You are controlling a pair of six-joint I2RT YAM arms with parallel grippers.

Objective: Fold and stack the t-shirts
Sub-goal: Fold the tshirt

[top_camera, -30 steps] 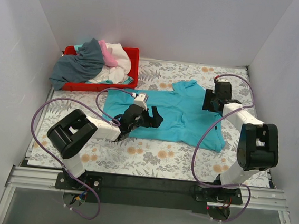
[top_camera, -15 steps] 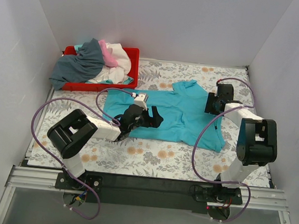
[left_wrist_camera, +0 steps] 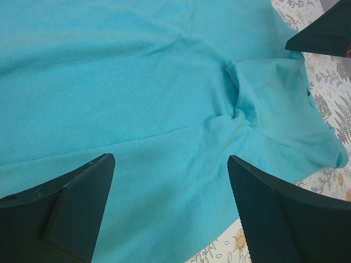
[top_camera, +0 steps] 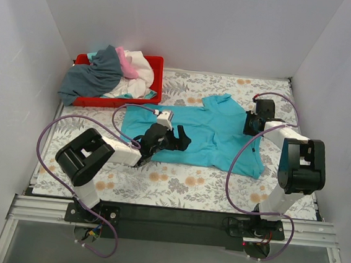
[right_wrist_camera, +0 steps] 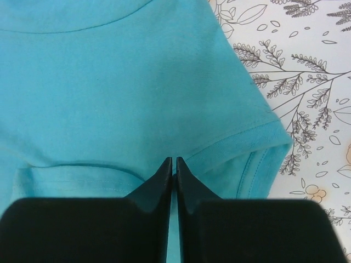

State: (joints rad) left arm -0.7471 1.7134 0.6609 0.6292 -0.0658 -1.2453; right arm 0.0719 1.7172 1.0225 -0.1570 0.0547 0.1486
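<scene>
The right end effector [right_wrist_camera: 174, 160] has lowered at the sleeve edge, fingers closed together. The left end effector [left_wrist_camera: 171, 160] hovers with fingers spread wide. One turquoise shirt [top_camera: 212, 135] lies spread on the surface [top_camera: 189, 185]. One red tray [top_camera: 159, 64] holds a heap of at least three: grey shirt [top_camera: 97, 77], white shirt [top_camera: 142, 72], pink shirt [top_camera: 127, 65].

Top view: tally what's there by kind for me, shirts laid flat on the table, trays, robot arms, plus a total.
Flat shirts: 1, the turquoise shirt
Trays: 1, the red tray; its heap is left uncounted
Arms: 2, left arm and right arm
Total: 4
</scene>
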